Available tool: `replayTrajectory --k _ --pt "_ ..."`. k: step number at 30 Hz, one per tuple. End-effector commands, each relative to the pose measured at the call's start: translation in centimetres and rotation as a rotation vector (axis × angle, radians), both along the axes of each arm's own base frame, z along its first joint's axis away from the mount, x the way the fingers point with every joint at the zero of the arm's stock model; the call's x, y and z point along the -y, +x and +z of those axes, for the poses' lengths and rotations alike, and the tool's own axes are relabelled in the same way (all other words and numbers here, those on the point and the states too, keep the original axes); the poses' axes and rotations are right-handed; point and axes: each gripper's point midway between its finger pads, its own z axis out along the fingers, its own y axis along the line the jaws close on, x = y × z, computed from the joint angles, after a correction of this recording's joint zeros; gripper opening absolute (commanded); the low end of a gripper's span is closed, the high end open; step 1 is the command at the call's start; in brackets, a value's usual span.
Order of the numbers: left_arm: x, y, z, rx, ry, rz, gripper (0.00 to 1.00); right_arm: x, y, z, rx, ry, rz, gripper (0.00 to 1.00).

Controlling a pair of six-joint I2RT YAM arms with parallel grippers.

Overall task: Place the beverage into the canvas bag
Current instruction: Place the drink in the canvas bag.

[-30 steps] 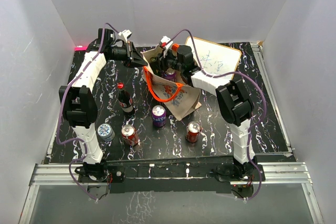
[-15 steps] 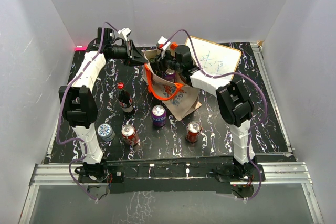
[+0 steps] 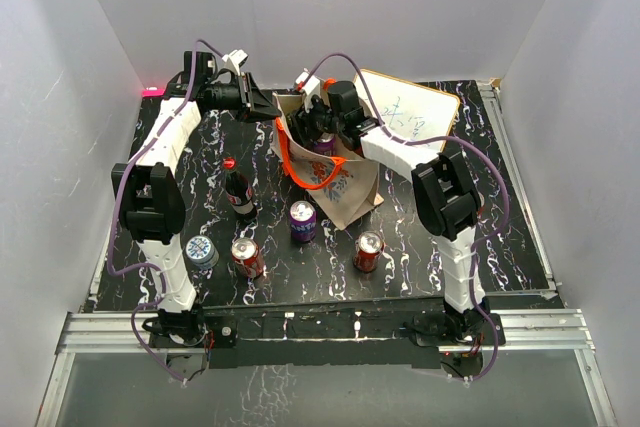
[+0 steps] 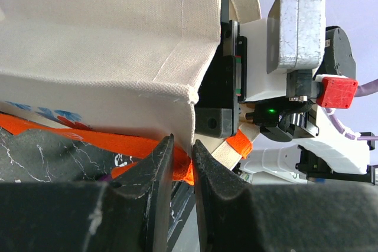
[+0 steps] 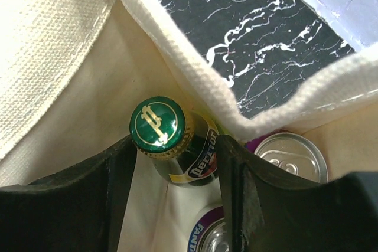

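1. Canvas bag [image 3: 345, 187]: far centre of the black marble table [image 3: 500, 237]. Beige cloth, orange strap, floral print on the near side, mouth held open.
2. Left gripper [image 3: 262, 105]: at the bag's far-left rim. In the wrist view its fingers [image 4: 156, 169] are almost closed, with the rim corner and orange strap pinched in the slit, so it looks to be holding the mouth open.
3. Right gripper [image 5: 176, 163]: down inside the bag, jaws parted either side of the beverage. There's a gap on the right side, so it isn't clamped.
4. Beverage [image 5: 177, 143]: green glass bottle with a green-and-gold cap, standing inside the bag and leaning a little. A silver can top [image 5: 290, 154] is just right of it and a purple can [image 5: 215, 234] is near.
5. Step, my read: release after drop-in, so placement is basically done.
6. Next move: lift the right arm straight up out of the mouth without snagging the rim or tipping the bottle. The left arm should hold until it's clear.
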Motion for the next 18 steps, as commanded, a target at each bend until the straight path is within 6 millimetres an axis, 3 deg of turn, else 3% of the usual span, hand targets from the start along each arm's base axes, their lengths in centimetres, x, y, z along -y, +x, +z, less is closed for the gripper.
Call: replayTrajectory --k 1,10,18 --pt "-0.1 0.0 0.5 0.0 -0.027 -0.015 0.18 -0.3 0.4 4.2 0.067 0.036 0.006 0.6" --pt "-0.2 0.0 0.4 -0.006 -0.028 -0.011 0.2 0.0 -0.7 8.3 0.089 0.048 0.027 0.74" --pt "-0.2 0.1 1.2 0.016 -0.04 -0.009 0.17 2.0 -1.8 14.0 0.208 0.013 0.012 0.75"
